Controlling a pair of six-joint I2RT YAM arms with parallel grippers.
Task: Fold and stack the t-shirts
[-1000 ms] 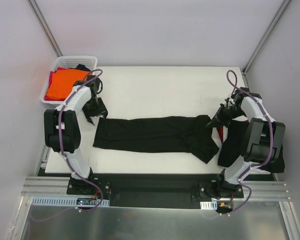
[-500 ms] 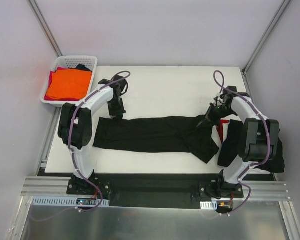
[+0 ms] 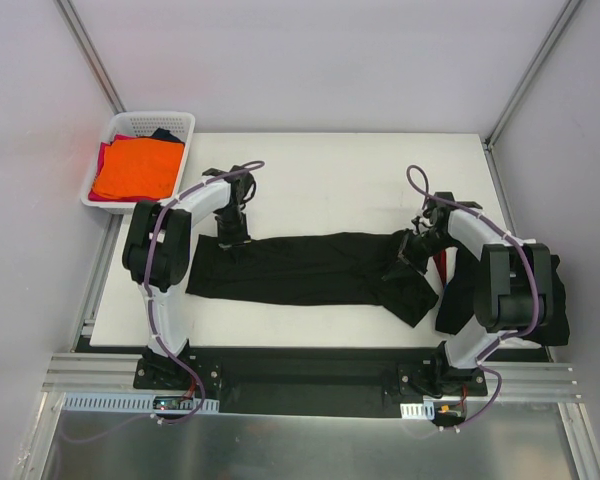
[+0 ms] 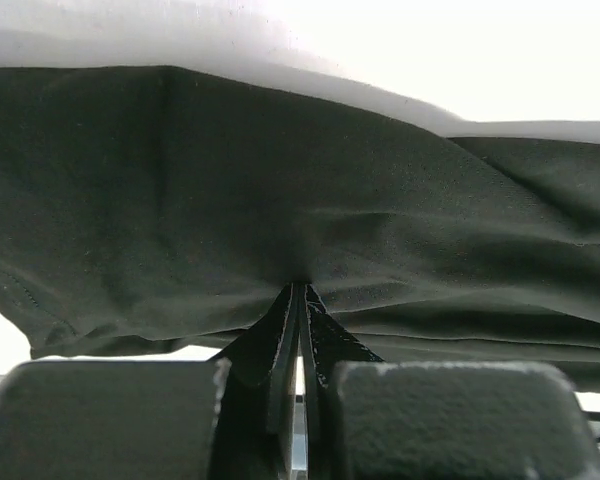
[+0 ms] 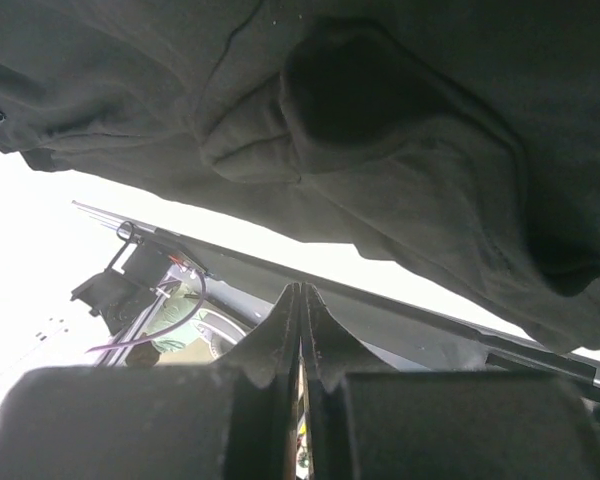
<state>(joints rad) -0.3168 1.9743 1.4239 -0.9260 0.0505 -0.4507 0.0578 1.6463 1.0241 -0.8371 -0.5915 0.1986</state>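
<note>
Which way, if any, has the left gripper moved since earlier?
Yes: the left gripper moved right, away from the white plastic lattice basket, onto the black t-shirt.

A white rectangular table top (image 3: pixel 340 170) fills the middle of the enclosure. A plain pale grey-lilac back wall (image 3: pixel 310 60) stands behind it, with matching side walls on the left (image 3: pixel 25 200) and right (image 3: pixel 580 180). Thin grey metal poles (image 3: pixel 90 55) slant up the two far corners. A ribbed silver aluminium rail (image 3: pixel 80 378) runs along the near edge, and below it lies a brushed steel sheet (image 3: pixel 300 445), possibly the floor. The light is soft and even.
</note>
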